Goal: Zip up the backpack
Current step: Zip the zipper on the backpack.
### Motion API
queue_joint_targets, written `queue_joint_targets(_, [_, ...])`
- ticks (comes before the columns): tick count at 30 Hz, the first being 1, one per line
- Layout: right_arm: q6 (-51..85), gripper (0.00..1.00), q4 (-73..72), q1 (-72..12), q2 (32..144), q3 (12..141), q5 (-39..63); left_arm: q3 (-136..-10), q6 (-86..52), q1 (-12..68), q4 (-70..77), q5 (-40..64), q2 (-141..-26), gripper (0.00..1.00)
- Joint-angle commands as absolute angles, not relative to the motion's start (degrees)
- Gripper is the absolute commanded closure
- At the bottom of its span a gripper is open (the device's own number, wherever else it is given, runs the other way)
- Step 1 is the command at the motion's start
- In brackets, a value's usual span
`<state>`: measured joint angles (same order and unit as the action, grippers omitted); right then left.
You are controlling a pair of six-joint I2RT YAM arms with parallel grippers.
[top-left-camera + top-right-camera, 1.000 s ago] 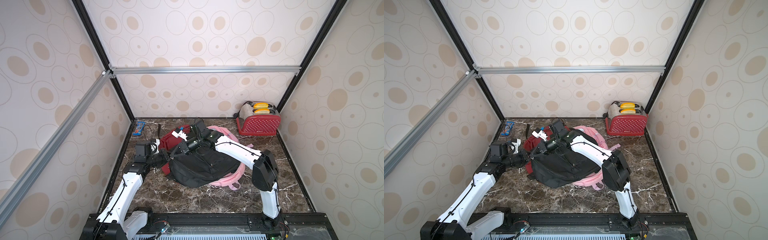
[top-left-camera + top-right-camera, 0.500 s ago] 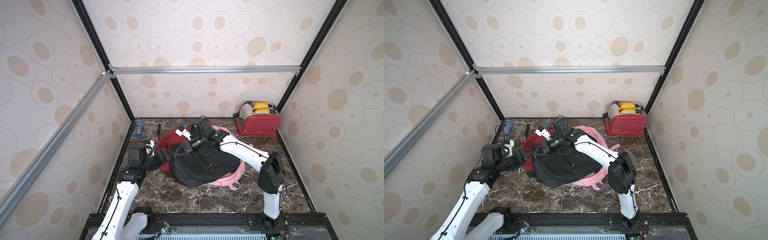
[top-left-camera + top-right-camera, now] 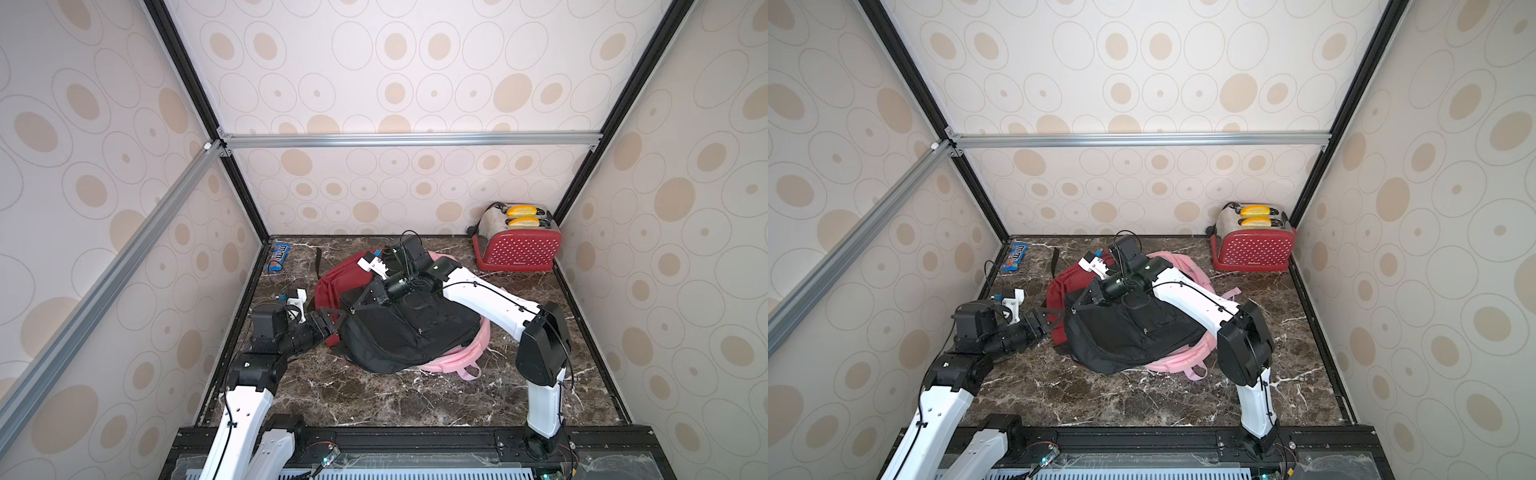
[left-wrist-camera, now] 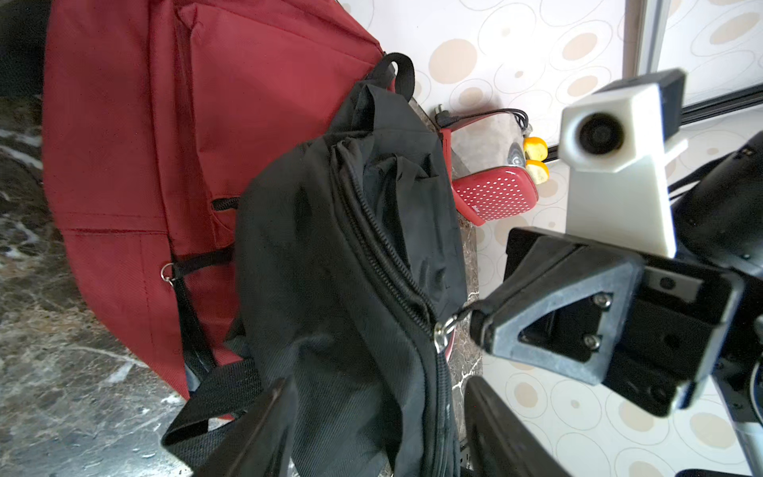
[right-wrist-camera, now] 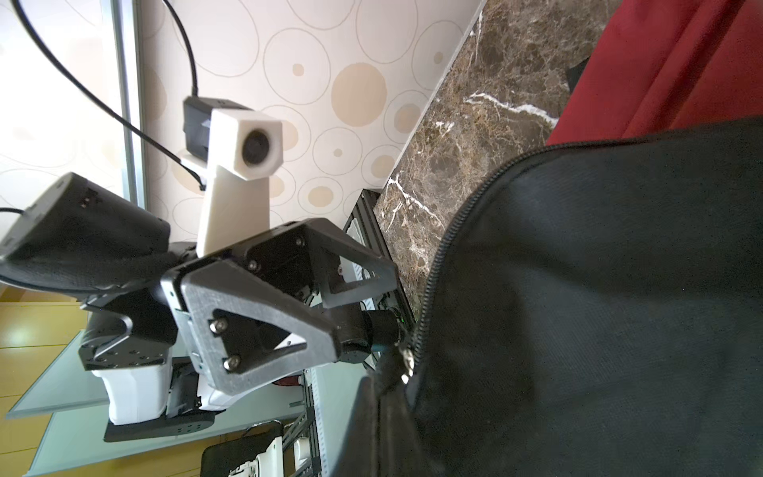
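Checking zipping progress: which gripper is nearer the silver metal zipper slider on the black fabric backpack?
Right. The right gripper is shut on the pull of the silver metal zipper slider on the black fabric backpack; the left gripper is open beside it, not touching.

Backpack [image 3: 407, 332] black; one bag [image 3: 332, 282] red, another [image 3: 457, 362] pink. Toaster [image 3: 519, 249] red with white dots. Table [image 3: 374, 399] dark brown marble, white-veined. Walls [image 3: 395, 75] cream with tan ovals. Packet [image 3: 279, 255] blue.
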<state>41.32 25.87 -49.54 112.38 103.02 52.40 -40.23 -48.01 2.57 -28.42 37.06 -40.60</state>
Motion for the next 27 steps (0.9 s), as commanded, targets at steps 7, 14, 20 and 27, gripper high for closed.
queue_joint_targets(7, [40.6,1.0,27.0,-49.2,112.8,106.1,52.4,-36.6,-50.7,6.3,-22.4,37.9,-41.8,0.29])
queue_joint_targets(14, [39.7,1.0,27.7,-49.4,113.2,106.0,53.0,-34.8,-53.9,9.8,-14.6,36.9,-43.0,0.28])
queue_joint_targets(20, [38.4,1.0,29.6,-49.8,114.2,106.8,53.0,-34.5,-53.5,10.1,-14.4,36.8,-43.4,0.28])
queue_joint_targets(27, [36.9,1.0,31.7,-50.9,115.5,108.4,52.8,-29.8,-55.4,11.2,-9.6,35.6,-44.1,0.28])
